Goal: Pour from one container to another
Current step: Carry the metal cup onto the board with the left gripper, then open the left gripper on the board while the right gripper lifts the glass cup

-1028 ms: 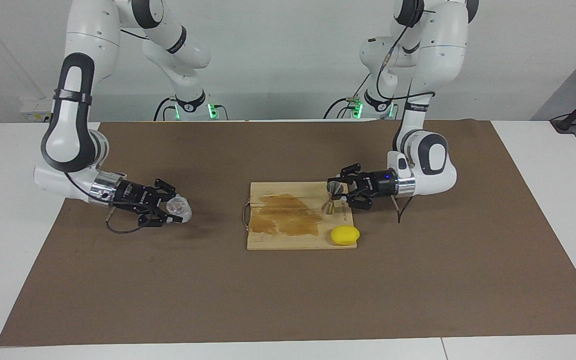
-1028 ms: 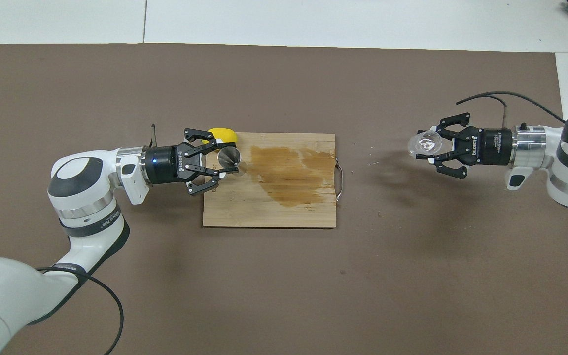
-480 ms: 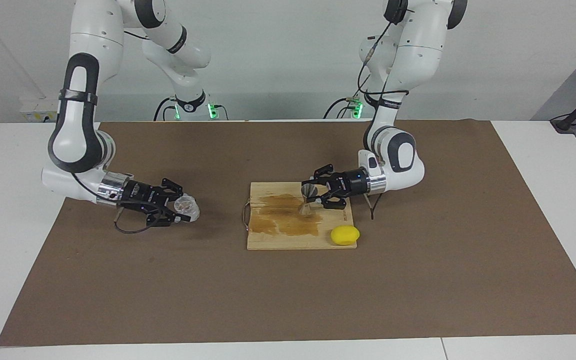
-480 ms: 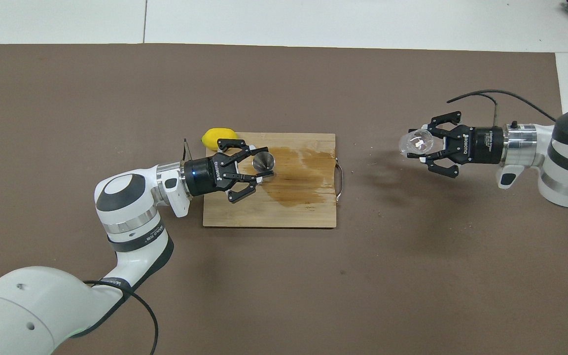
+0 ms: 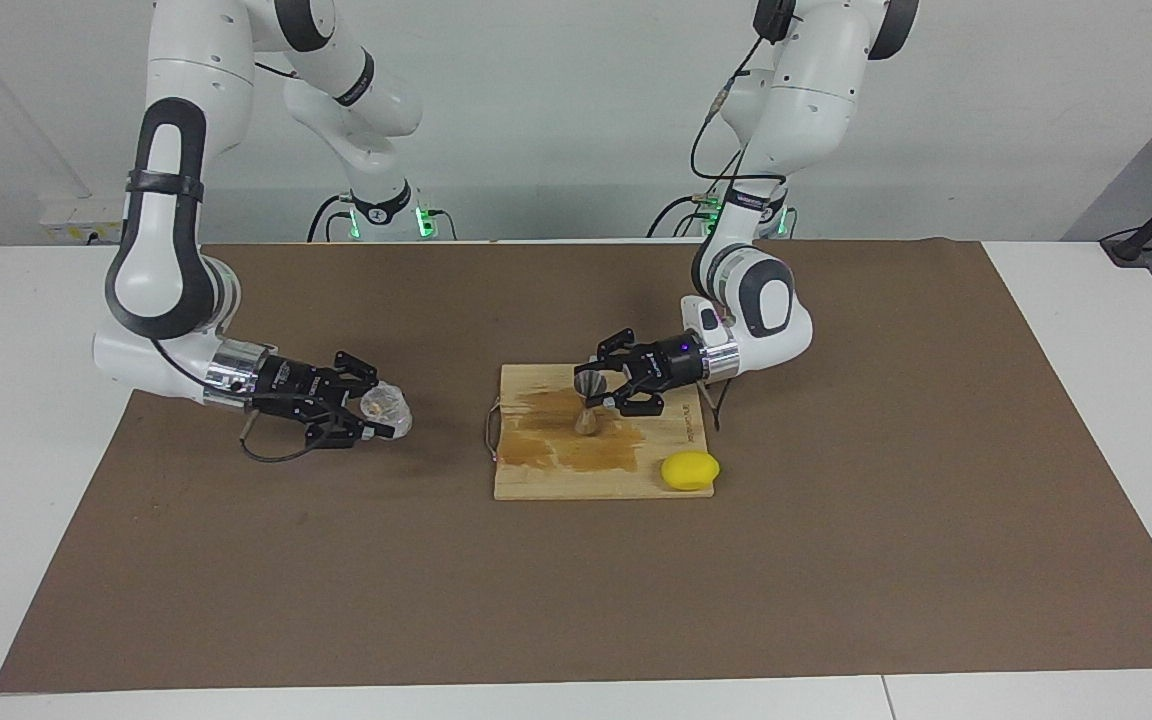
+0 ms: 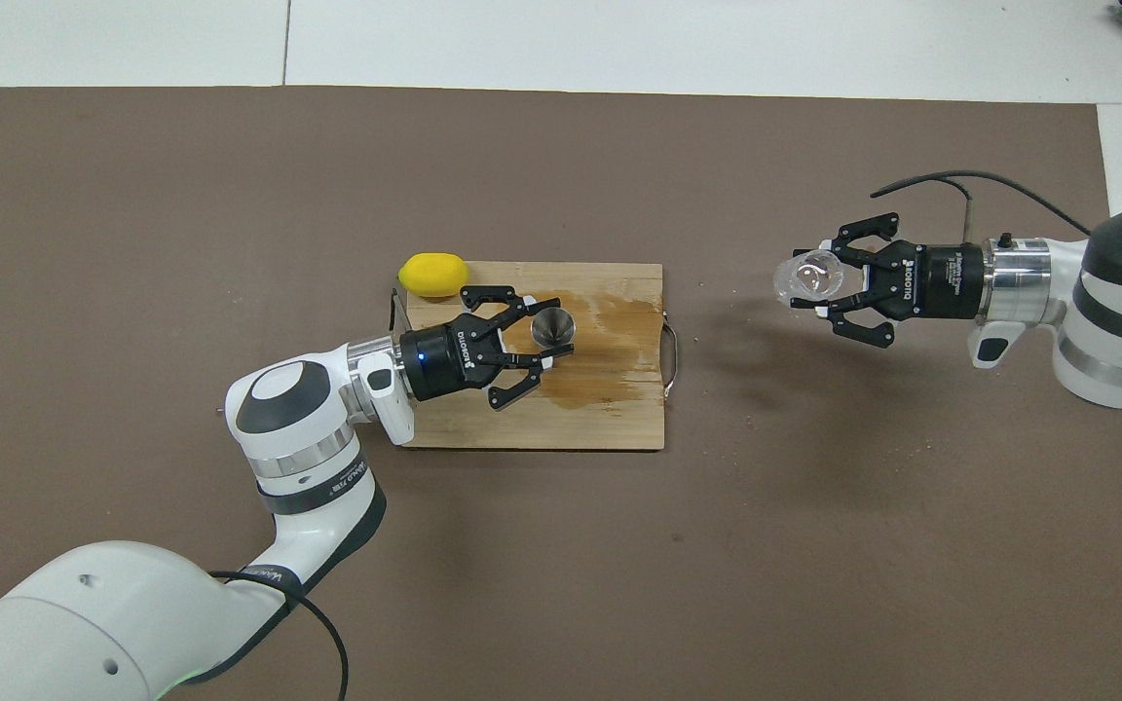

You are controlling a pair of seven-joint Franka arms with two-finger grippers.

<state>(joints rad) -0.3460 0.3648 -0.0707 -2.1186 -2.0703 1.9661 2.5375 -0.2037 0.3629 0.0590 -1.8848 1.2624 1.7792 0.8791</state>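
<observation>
Now we hold both vessels, pour not begun. Left pincer point(image 5: 598, 392) pinching steel jigger point(image 5: 588, 402) at waist, upright, over stained middle of cutting board point(image 5: 536, 480). Right pincer point(image 5: 376, 415) pinching clear glass cup point(image 5: 386, 404), roughly upright, above brown mat point(image 5: 236, 580), well apart from board toward right arm's end of counter. Lemon point(image 5: 690, 471) at board corner, clear of work. Step in hand, we judge: bringing 2 vessels together. Next move calls for cup mouth carried over jigger's top cone, jigger level, then slow tilt; small target, spill likely.
</observation>
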